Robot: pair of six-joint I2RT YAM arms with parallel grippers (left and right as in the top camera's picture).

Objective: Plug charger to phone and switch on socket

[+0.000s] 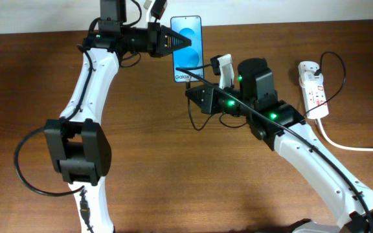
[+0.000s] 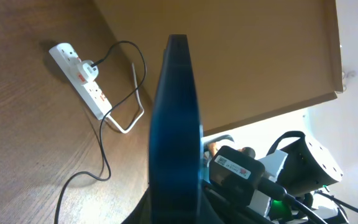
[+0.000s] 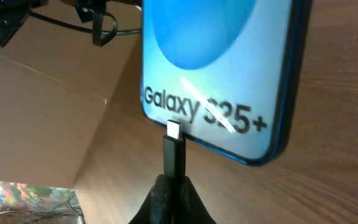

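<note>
Where phone (image 3: pixel 219 68) ends, charger (image 3: pixel 173 152) touches — bottom edge.

phone (image 1: pixel 188 42): blue screen lit, face up, "Galaxy S25+" end toward the charger (image 3: pixel 174 155). charger's black connector lines up with that edge, bare metal tip right at it; seated or not, can't tell. socket (image 1: pixel 314 89): white strip, red switches, lying flat well off to the right of both.
</note>
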